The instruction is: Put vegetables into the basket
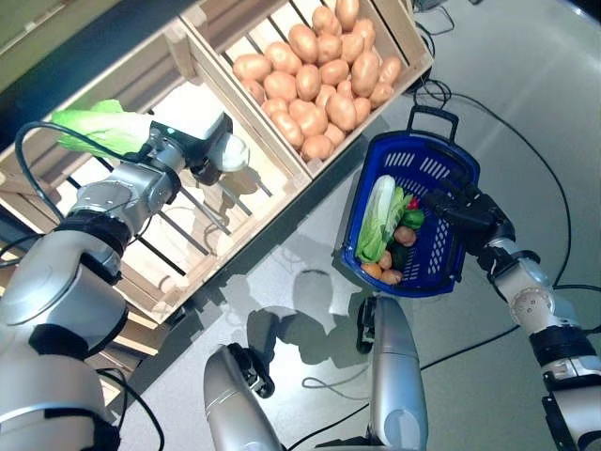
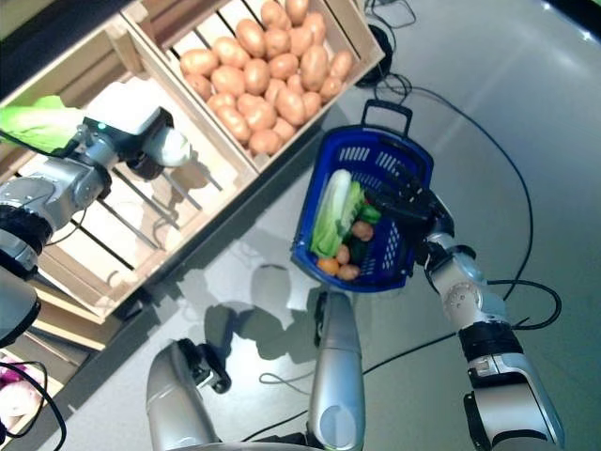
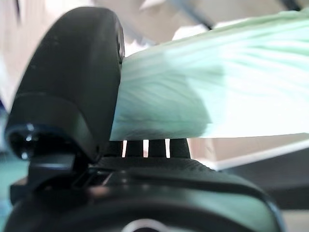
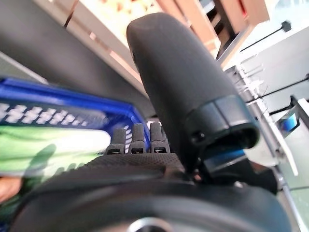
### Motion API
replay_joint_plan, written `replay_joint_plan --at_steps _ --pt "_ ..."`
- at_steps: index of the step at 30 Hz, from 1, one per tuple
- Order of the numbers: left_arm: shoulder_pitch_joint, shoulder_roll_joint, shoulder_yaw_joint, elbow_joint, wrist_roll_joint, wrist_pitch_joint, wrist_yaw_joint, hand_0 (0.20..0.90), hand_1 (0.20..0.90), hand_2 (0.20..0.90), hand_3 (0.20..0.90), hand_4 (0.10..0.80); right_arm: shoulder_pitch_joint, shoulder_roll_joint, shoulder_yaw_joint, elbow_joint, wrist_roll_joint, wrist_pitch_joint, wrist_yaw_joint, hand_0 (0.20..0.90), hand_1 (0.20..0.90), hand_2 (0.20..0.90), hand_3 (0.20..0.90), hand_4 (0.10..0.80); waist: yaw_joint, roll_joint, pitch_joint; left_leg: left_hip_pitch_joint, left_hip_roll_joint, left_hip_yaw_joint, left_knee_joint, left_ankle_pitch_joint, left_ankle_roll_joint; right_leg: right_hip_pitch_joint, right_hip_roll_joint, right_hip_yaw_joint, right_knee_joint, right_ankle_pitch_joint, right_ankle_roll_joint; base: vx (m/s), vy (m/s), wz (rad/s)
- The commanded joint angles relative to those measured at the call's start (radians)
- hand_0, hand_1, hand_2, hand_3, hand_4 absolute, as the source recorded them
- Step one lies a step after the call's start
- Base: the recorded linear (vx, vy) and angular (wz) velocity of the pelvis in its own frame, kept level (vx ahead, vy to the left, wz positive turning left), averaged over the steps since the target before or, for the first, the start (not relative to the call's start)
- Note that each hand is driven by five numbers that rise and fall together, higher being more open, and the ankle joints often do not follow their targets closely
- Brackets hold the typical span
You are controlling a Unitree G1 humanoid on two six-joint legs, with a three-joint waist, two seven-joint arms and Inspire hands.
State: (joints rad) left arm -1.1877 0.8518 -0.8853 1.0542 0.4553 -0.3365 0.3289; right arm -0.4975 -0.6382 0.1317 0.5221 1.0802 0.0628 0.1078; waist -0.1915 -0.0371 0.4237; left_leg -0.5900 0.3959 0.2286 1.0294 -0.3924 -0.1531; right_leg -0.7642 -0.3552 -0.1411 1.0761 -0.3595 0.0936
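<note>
My left hand [image 1: 199, 143] is shut on a pale green cabbage [image 1: 99, 127] and holds it above a slatted wooden crate [image 1: 188, 235]. In the left wrist view the cabbage [image 3: 217, 82] is pinched between the thumb and the fingers [image 3: 145, 147]. At the right, my right hand [image 1: 462, 212] is open over a blue plastic basket [image 1: 427, 169]. Inside the basket lie another cabbage [image 1: 377, 214], potatoes, a round orange item and a green vegetable [image 1: 411, 219]. In the right wrist view the fingers [image 4: 137, 140] stand straight in front of the blue rim [image 4: 48, 113].
A second wooden crate [image 1: 399, 23], full of potatoes [image 1: 319, 70], stands behind the basket. The two crates share a wooden divider [image 1: 239, 94]. Grey floor [image 1: 526, 85] lies to the right and below.
</note>
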Motion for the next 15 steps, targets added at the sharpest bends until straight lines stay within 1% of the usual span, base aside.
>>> replay_joint_plan --at_steps 1,3,4,5,6,7,9,10,11,13,14,15 --pt "0.093 0.049 0.147 -0.099 -0.165 -0.097 0.099 0.3 0.3 0.3 0.3 0.4 0.021 0.065 0.001 -0.046 -0.054 -0.078 -0.011 0.9 0.9 0.9 0.9 0.8 0.03 0.001 -0.164 0.054 0.001 -0.015 -0.194 0.101 0.038 0.206 -0.044 0.01 -0.257 0.123 0.034 0.071 -0.012 -0.02" --pt "0.156 0.043 0.217 -0.164 -0.202 -0.12 0.081 0.3 0.3 0.3 0.3 0.4 0.036 0.082 -0.002 -0.052 -0.078 -0.072 -0.009 0.9 0.9 0.9 0.9 0.8 0.045 -0.001 -0.181 0.127 -0.018 -0.003 -0.263 0.121 0.04 0.282 -0.033 -0.016 -0.319 0.131 0.032 0.069 -0.022 0.06" --pt "0.194 0.035 0.257 -0.2 -0.231 -0.132 0.073 0.3 0.3 0.3 0.3 0.4 0.043 0.09 -0.001 -0.055 -0.089 -0.066 -0.004 0.9 0.9 0.9 0.9 0.8 0.052 -0.001 -0.191 0.158 -0.03 0.011 -0.317 0.163 0.052 0.316 -0.021 -0.036 -0.373 0.163 0.019 0.103 -0.043 0.08" --pt "0.259 0.012 0.326 -0.268 -0.28 -0.139 0.037 0.3 0.3 0.3 0.3 0.4 0.055 0.106 0.003 -0.055 -0.115 -0.053 0.011 0.9 0.9 0.9 0.9 0.8 0.065 0.002 -0.212 0.225 -0.045 0.029 -0.389 0.188 0.05 0.39 0.007 -0.06 -0.443 0.17 0.015 0.073 -0.035 0.01" --pt "0.274 0.008 0.34 -0.283 -0.301 -0.141 0.028 0.3 0.3 0.3 0.3 0.4 0.057 0.109 0.005 -0.055 -0.122 -0.049 0.019 0.9 0.9 0.9 0.9 0.8 0.067 0.004 -0.216 0.24 -0.048 0.034 -0.406 0.195 0.049 0.405 0.013 -0.065 -0.458 0.173 0.015 0.152 -0.037 -0.06" --pt "0.316 -0.01 0.381 -0.321 -0.349 -0.15 0.001 0.3 0.3 0.3 0.3 0.4 0.062 0.115 0.011 -0.061 -0.135 -0.038 0.033 0.9 0.9 0.9 0.9 0.8 0.073 0.006 -0.229 0.283 -0.058 0.047 -0.454 0.213 0.047 0.454 0.035 -0.078 -0.51 0.18 0.011 0.114 -0.024 -0.04" --pt "0.373 -0.037 0.439 -0.38 -0.451 -0.156 -0.056 0.3 0.3 0.3 0.3 0.4 0.068 0.123 0.027 -0.068 -0.172 -0.022 0.059 0.9 0.9 0.9 0.9 0.8 0.084 0.008 -0.253 0.353 -0.078 0.066 -0.536 0.248 0.041 0.528 0.068 -0.098 -0.6 0.196 0.007 0.131 -0.026 0.0" --pt "0.402 -0.059 0.465 -0.409 -0.507 -0.156 -0.087 0.3 0.3 0.3 0.3 0.4 0.067 0.125 0.037 -0.074 -0.186 -0.006 0.076 0.9 0.9 0.9 0.9 0.8 0.089 0.009 -0.269 0.393 -0.094 0.074 -0.583 0.265 0.039 0.57 0.087 -0.107 -0.652 0.206 0.006 0.096 -0.02 -0.08" --pt "0.406 -0.062 0.469 -0.415 -0.512 -0.154 -0.092 0.3 0.3 0.3 0.3 0.4 0.067 0.125 0.039 -0.075 -0.187 -0.003 0.077 0.9 0.9 0.9 0.9 0.8 0.09 0.008 -0.271 0.401 -0.097 0.075 -0.591 0.268 0.039 0.58 0.091 -0.109 -0.664 0.208 0.005 0.134 -0.02 -0.12" --pt "0.461 -0.126 0.529 -0.476 -0.677 -0.142 -0.196 0.3 0.3 0.3 0.3 0.4 0.032 0.118 0.067 -0.08 -0.198 0.039 0.125 0.9 0.9 0.9 0.9 0.8 0.104 0.006 -0.316 0.511 -0.135 0.093 -0.733 0.313 0.031 0.701 0.142 -0.13 -0.831 0.241 0.006 0.144 -0.012 -0.07" --pt "0.467 -0.146 0.536 -0.486 -0.723 -0.136 -0.22 0.3 0.3 0.3 0.3 0.4 0.015 0.118 0.076 -0.078 -0.198 0.049 0.134 0.9 0.9 0.9 0.9 0.8 0.108 0.005 -0.326 0.537 -0.144 0.095 -0.766 0.324 0.031 0.729 0.15 -0.134 -0.866 0.253 0.008 0.083 -0.002 0.0" --pt "0.468 -0.149 0.538 -0.489 -0.735 -0.134 -0.228 0.3 0.3 0.3 0.3 0.4 0.011 0.117 0.079 -0.077 -0.199 0.051 0.139 0.9 0.9 0.9 0.9 0.8 0.109 0.005 -0.327 0.544 -0.146 0.096 -0.773 0.326 0.03 0.736 0.151 -0.135 -0.873 0.257 0.009 0.034 -0.001 0.02"
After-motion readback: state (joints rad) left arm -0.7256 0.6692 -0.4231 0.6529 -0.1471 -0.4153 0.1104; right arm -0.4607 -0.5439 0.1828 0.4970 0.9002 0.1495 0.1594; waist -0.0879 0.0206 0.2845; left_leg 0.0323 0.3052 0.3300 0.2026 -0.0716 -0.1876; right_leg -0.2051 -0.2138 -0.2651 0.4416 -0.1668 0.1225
